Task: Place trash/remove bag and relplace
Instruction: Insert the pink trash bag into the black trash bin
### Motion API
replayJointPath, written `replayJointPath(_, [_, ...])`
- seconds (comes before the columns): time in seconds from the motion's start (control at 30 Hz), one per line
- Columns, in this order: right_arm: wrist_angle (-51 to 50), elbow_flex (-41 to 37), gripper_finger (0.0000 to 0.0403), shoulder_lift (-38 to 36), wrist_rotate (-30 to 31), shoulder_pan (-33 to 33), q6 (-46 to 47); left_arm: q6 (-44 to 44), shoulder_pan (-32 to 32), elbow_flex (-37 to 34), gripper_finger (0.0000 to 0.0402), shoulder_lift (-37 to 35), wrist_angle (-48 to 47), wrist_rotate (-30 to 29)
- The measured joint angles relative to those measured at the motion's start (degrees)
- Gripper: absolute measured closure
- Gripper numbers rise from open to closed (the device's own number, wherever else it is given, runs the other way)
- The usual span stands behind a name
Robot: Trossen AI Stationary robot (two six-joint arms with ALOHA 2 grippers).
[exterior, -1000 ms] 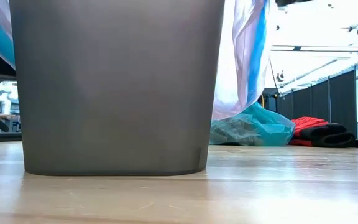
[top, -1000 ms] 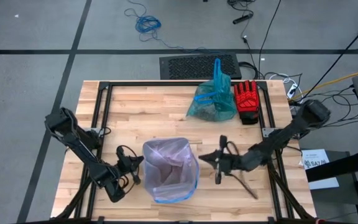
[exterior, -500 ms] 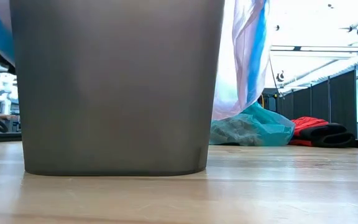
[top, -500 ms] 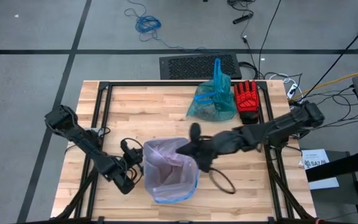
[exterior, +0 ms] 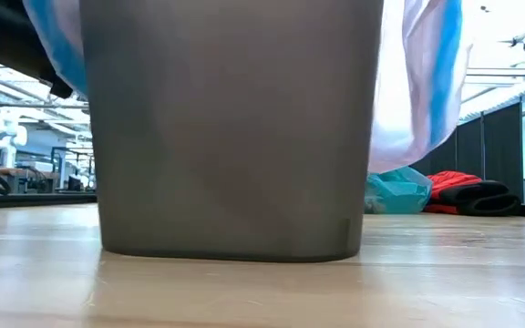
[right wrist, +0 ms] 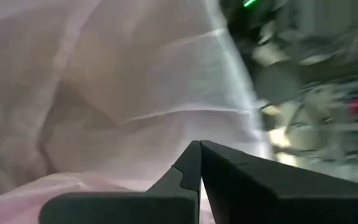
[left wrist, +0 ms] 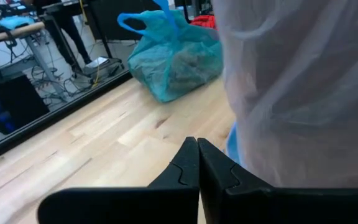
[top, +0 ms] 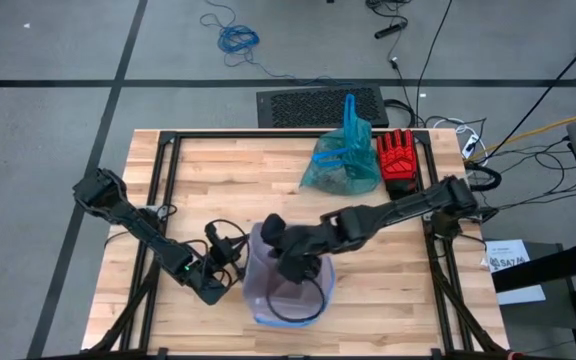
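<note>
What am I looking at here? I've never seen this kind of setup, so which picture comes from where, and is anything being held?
Two dark robot arms work at a wooden table. One picture looks straight down from above, one looks level across the tabletop, and two come from cameras on the arms' wrists.

In the middle stands a grey bin lined with a pale pink bag that has a blue edge. At the far side of the table lies a teal-green bag, tied up and full, with a red glove beside it.

The left gripper sits right by the bin's side, shut, holding nothing; its wrist picture shows the fingers pressed together with the pink bag right in front of them. The right gripper reaches over the bin's opening, also shut and empty, facing the pink liner.
</note>
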Motion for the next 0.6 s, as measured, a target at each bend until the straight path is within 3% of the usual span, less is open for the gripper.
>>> replayJointPath(0.27, [-6.16,1.1,0.0403,5.71,-1.99,-2.1,8.25,-0.04,0.24,0.0,0.0402,0.0,0.16,1.08])
replayJointPath(0.6, [-8.8,1.31,0.0403,8.33,-9.13,-3.91,15.32,-0.2,0.24,0.0,0.0402,0.0,0.36,1.2])
